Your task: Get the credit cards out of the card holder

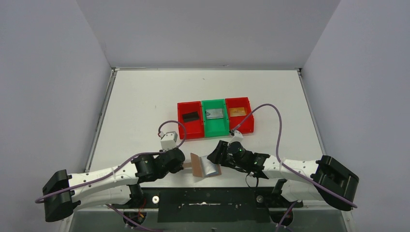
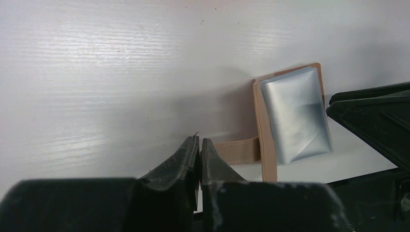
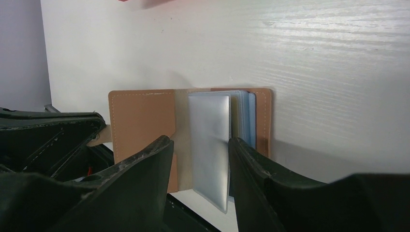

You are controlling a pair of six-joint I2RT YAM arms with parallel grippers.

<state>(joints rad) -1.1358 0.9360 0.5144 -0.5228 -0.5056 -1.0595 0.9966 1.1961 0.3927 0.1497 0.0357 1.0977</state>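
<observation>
Card holder [image 3: 140, 121] tan matt leather-like; sleeves [image 3: 209, 140] glossy translucent plastic; table [image 3: 314, 58] matt white w/ fine ridges.

1. My top camera looks down from high at 6 o'clock across the table [image 1: 145, 96].
2. Left wrist, close and low, faces 3 o'clock; right wrist faces 9; both share the card holder [image 2: 263, 130].

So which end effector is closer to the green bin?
Right. The right end effector is in front of the green bin, over the holder. The left end effector is farther away and left, by its strap.

Tbl [image 1: 145, 96]: card holder [image 1: 205, 166], 3 bins [image 1: 215, 128].
</observation>
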